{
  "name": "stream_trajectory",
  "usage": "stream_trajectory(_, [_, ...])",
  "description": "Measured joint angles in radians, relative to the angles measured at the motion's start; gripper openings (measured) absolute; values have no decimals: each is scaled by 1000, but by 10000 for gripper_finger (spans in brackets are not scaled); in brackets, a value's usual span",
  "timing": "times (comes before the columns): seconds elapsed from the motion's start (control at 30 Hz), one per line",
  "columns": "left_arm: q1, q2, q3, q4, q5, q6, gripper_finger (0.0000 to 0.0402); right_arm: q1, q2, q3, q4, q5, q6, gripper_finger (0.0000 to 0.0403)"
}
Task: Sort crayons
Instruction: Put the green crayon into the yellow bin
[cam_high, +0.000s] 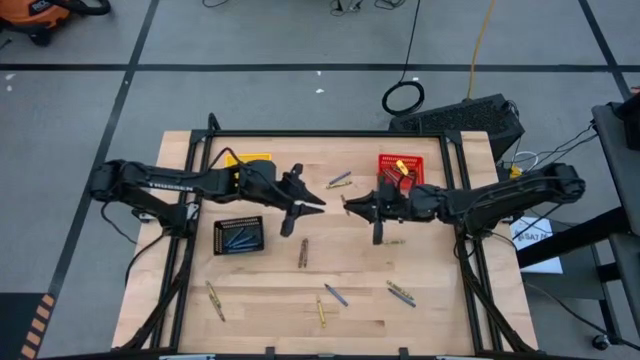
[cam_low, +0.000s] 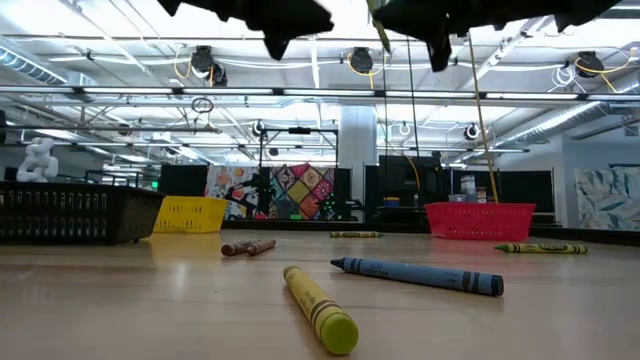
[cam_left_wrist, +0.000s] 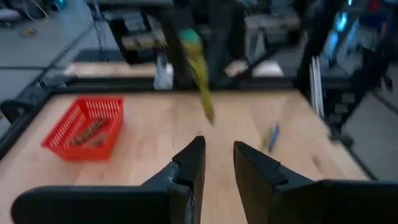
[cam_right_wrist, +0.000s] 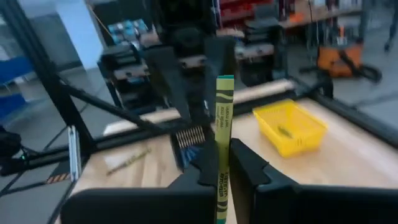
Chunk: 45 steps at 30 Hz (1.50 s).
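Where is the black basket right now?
High view: the black basket sits left of centre, under the left arm, with the yellow basket beyond it.

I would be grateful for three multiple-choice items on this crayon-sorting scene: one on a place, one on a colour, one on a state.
1. Where is the red basket?
A. at the table's far edge, near the right arm
B. at the near edge, by the left arm
C. on the floor

2. What colour is the basket beside the left arm's wrist?
A. red
B. yellow
C. green

3. What is the right gripper doing?
A. standing open and empty
B. shut on a yellow-green crayon
C. resting in a basket

Answers:
1 A: the high view shows it at the far edge, beside the right arm.
2 B: the yellow basket lies there.
3 B: the right wrist view shows the crayon upright between its fingers.
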Motion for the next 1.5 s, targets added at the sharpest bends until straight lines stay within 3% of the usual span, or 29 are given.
stream_trajectory(0.2, [9,28,-1,57,-10,-44,86,0,11,0,68,-65,-51,0])
stream_trajectory(0.93, [13,79,-1,329,27,-61,86,0,18,0,93,-65,-76,0])
stream_trajectory(1.5, [28,140,-1,417,65,-88,86,-9,43,-2,118,-65,-76,0])
